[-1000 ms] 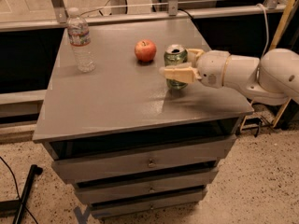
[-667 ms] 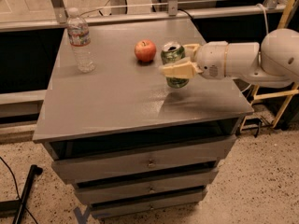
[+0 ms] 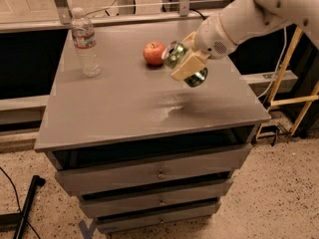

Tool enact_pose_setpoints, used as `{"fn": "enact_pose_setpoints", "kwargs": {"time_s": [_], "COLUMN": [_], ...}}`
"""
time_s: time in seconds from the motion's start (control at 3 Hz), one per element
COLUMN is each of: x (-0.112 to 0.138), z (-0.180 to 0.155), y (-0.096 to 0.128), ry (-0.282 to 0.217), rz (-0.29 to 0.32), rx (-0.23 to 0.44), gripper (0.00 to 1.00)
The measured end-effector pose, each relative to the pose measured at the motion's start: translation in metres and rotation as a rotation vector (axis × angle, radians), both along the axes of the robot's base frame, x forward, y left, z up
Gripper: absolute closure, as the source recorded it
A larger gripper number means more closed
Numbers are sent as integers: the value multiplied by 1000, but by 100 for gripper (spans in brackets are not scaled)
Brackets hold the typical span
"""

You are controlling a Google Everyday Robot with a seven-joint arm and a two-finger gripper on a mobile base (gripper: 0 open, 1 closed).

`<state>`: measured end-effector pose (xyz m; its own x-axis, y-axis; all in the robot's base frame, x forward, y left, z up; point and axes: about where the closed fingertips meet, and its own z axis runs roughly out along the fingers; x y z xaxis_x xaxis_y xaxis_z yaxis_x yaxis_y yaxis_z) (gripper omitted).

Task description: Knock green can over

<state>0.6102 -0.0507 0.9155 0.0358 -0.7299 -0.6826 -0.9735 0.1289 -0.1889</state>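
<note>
Grey drawer cabinet (image 3: 124, 108) on a speckled floor (image 3: 279, 198). A water bottle (image 3: 84, 43) stands far left on its top, with a red apple (image 3: 154, 53) further right. Just right of the apple, the gripper (image 3: 185, 66) clasps the green can (image 3: 197, 77) (tilted steeply, its top toward the apple).

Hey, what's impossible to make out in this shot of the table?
Camera view, green can: middle covered by the end effector, beside the apple.
Camera view: exactly how high the tilted can's base hangs above the table cannot be told.
Camera view, water bottle: label print too small.
Camera view: arm cut off by the top-right edge.
</note>
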Motion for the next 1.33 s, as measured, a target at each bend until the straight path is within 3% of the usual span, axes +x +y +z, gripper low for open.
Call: {"fn": "enact_pose_setpoints", "kwargs": {"time_s": [0.33, 0.67, 1.0, 1.33], "x": [-14, -45, -56, -54], "z": [-30, -65, -80, -85], "y": [8, 3, 0, -5], "ry": [44, 110, 121, 124], "rz": [141, 295, 370, 374], "rx": [-256, -495, -669, -776], "gripper": [49, 32, 8, 0]}}
